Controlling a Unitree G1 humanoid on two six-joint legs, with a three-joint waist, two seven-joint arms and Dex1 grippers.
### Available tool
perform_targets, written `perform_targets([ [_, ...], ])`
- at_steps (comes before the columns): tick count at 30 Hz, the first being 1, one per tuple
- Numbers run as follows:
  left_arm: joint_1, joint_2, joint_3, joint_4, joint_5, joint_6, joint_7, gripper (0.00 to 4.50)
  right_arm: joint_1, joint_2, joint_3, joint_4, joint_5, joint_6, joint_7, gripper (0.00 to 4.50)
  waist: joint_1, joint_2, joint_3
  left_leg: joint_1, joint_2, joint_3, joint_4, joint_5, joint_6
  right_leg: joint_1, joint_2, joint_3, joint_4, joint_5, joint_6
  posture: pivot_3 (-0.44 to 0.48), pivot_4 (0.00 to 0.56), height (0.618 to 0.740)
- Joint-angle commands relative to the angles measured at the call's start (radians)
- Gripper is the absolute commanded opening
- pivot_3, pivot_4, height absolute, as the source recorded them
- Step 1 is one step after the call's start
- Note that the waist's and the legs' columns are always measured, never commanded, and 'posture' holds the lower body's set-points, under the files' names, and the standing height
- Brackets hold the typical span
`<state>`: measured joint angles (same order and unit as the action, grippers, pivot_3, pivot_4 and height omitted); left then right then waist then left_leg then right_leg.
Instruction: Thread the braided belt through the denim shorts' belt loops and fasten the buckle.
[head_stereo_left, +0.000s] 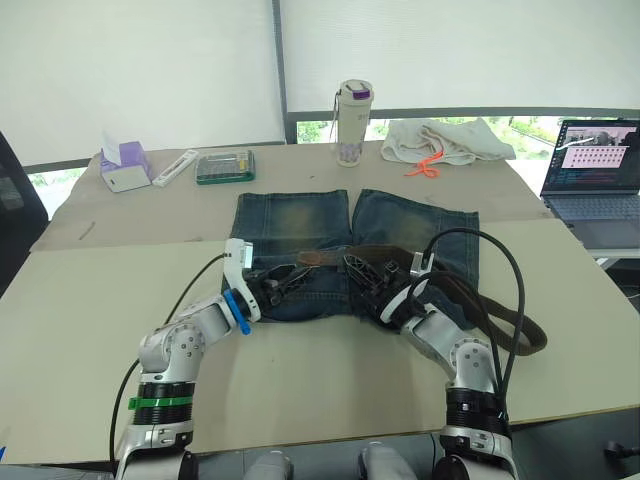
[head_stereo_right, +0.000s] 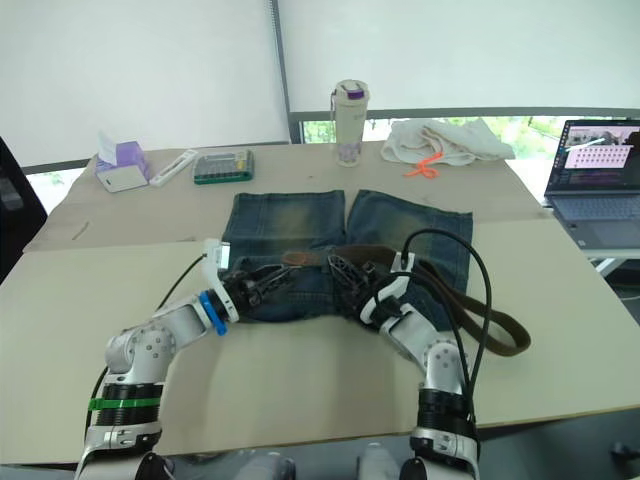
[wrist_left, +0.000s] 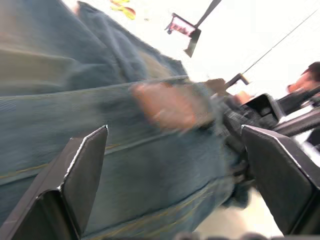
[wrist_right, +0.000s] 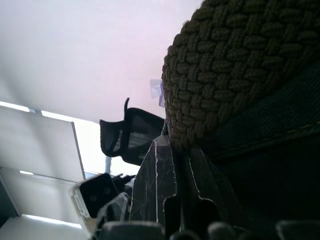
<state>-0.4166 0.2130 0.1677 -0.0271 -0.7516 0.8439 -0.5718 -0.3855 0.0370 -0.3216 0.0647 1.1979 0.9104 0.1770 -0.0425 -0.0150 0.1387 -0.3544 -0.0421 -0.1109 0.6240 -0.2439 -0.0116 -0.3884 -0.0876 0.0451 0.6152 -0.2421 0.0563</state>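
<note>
Denim shorts (head_stereo_left: 355, 250) lie mid-table with the belt (head_stereo_left: 505, 318) trailing to 4 o'clock, our right gripper (head_stereo_left: 358, 272) pinching the belt at the waistband, our left gripper (head_stereo_left: 283, 283) spread at 9 o'clock; we judge a snag could bunch fabric, though open table (head_stereo_left: 90, 330) surrounds.

The left pincer (wrist_left: 175, 185) has its two black fingers (wrist_left: 75, 185) spread wide apart over the blue, yellow-stitched denim shorts (wrist_left: 150, 170). Beyond the gap lies a blurred reddish-brown patch (wrist_left: 167, 105), with the right pincer's black parts (wrist_left: 265, 110) beside it
</note>
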Motion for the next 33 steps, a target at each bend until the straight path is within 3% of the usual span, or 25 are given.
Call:
perform_targets([
  [1,-0.04,-0.022,0.017,0.011,-0.017,-0.016,0.025,4.49,0.0,-0.003,0.03,-0.052,-0.001,-0.004,0.042,0.0,0.0,0.0,0.0,0.0,0.0,0.0,0.0,0.0,0.0,0.0,0.0,0.0,0.0,0.0,0.0,0.0,0.15,0.74],
  [2,-0.042,-0.026,0.014,0.023,-0.001,-0.036,0.024,4.49,0.007,-0.007,0.038,-0.059,-0.01,-0.007,0.05,0.0,0.0,0.0,0.0,0.0,0.0,0.0,0.0,0.0,0.0,0.0,0.0,0.0,0.0,0.0,0.0,0.0,0.15,0.74],
  [6,-0.041,-0.041,0.027,0.039,-0.013,-0.038,0.031,3.35,0.026,-0.011,0.054,-0.073,-0.022,-0.01,0.054,0.0,-0.001,0.0,0.0,0.0,0.0,0.0,0.0,0.0,0.0,0.0,0.0,0.0,-0.001,0.0,0.0,0.0,0.15,0.74],
  [15,-0.031,-0.041,0.01,0.035,-0.008,-0.039,0.02,0.23,0.028,-0.008,0.047,-0.075,-0.038,-0.033,0.047,0.0,0.0,0.0,0.0,0.0,0.0,0.0,0.0,0.0,0.0,0.0,0.0,0.0,-0.001,0.0,0.0,0.0,0.15,0.74],
  [16,-0.031,-0.04,0.009,0.035,-0.006,-0.04,0.022,0.03,0.03,-0.01,0.049,-0.078,-0.042,-0.034,0.048,0.0,0.0,0.0,0.0,0.0,0.0,0.0,0.0,0.0,0.0,0.0,0.0,0.0,-0.001,0.0,0.0,0.0,0.15,0.74],
  [20,-0.026,-0.029,0.013,0.037,0.013,-0.054,0.036,0.03,0.046,-0.027,0.068,-0.1,-0.105,-0.091,0.096,0.0,0.0,0.0,0.0,0.0,0.0,0.0,0.0,0.0,0.0,0.0,0.0,0.0,-0.001,0.0,0.0,0.0,0.15,0.74],
  [21,-0.024,-0.02,0.015,0.038,0.022,-0.058,0.04,0.0,0.054,-0.034,0.071,-0.109,-0.124,-0.117,0.121,0.77,0.0,0.0,0.0,0.0,0.0,0.0,0.0,0.0,0.0,0.0,0.0,0.0,-0.001,0.0,0.0,0.0,0.15,0.74],
  [24,-0.019,0.017,0.008,0.04,0.064,-0.069,0.049,0.0,0.089,-0.062,0.083,-0.157,-0.116,-0.123,0.213,1.56,0.0,0.0,0.0,0.0,-0.001,0.0,0.0,0.0,0.0,0.0,0.0,0.0,-0.001,0.0,0.0,0.0,0.15,0.74],
  [32,-0.003,0.1,0.019,0.021,0.084,-0.059,0.029,0.0,0.15,-0.182,0.214,-0.267,-0.269,-0.167,0.335,4.46,0.0,0.0,0.0,0.0,0.0,0.0,0.0,0.0,0.0,0.0,0.0,0.0,-0.001,0.0,0.0,0.0,0.15,0.74],
  [33,0.0,0.113,0.022,0.019,0.084,-0.059,0.026,0.0,0.152,-0.187,0.218,-0.278,-0.267,-0.166,0.341,4.46,0.0,0.0,0.0,0.0,0.0,0.0,0.0,0.0,0.0,0.0,0.0,0.0,-0.001,0.0,0.0,0.0,0.15,0.74],
])
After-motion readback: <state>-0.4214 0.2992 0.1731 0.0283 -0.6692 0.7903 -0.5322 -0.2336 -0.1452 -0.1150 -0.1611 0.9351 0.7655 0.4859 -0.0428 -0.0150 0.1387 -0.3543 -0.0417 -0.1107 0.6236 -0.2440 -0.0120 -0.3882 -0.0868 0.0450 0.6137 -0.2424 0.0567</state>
